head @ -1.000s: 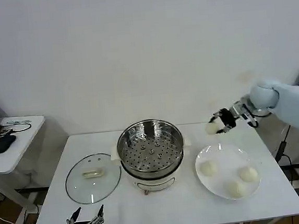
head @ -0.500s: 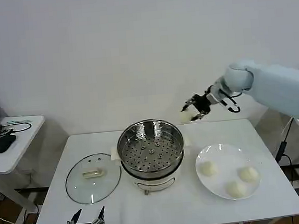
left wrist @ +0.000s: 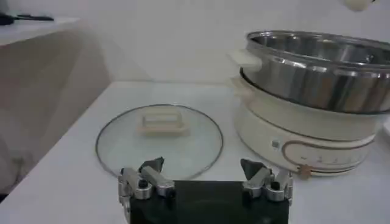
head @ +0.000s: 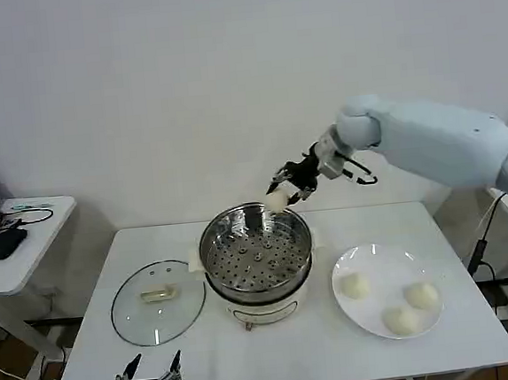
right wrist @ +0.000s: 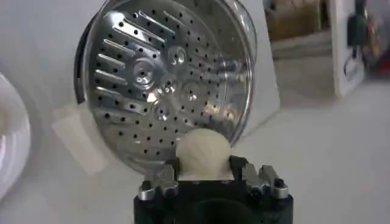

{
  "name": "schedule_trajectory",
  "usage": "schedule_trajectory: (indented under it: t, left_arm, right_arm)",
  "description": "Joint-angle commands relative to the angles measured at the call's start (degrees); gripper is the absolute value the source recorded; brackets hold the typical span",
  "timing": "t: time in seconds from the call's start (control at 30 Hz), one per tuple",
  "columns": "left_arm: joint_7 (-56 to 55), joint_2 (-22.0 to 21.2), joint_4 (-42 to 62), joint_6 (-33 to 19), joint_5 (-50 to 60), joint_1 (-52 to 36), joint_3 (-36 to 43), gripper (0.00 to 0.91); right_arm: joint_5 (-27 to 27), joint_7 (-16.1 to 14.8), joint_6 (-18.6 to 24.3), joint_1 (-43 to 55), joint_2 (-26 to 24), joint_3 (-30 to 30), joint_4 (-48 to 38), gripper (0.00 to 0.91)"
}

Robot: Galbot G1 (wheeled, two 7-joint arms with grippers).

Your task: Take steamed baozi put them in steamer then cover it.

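My right gripper (head: 282, 190) is shut on a pale round baozi (right wrist: 204, 153) and holds it in the air over the far right rim of the steamer (head: 256, 252). The steamer's perforated steel basket (right wrist: 166, 85) holds nothing. Three more baozi (head: 354, 285) lie on the white plate (head: 377, 256) to the right of the steamer. The glass cover (head: 158, 301) with its cream bar handle lies flat on the table to the steamer's left. My left gripper (head: 148, 378) is open, low at the table's front edge, in front of the cover (left wrist: 159, 139).
A small side table (head: 18, 243) with cables and dark items stands at the far left. A white wall runs behind the white work table (head: 295, 351).
My right gripper has carried the baozi up and leftward from above the plate's far side to above the steamer's far rim. The left gripper has stayed put.
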Motion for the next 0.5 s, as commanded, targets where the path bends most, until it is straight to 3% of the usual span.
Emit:
schedule_trajectory:
  t: [0.03,0.5]
  left_arm:
    - [-0.02,0.03,-0.55,0.02,0.09,0.21,-0.05,0.907]
    - [-0.03,0.09,-2.10,0.10,0.08,0.59,0.11,0.907]
  right_arm:
    - [-6.27,2.19,5.66,-0.72,3.44,0.52,-2.75,0.564]
    - [-13.88,2.90,5.76,-3.96,6.68,0.23,-4.27,0.564]
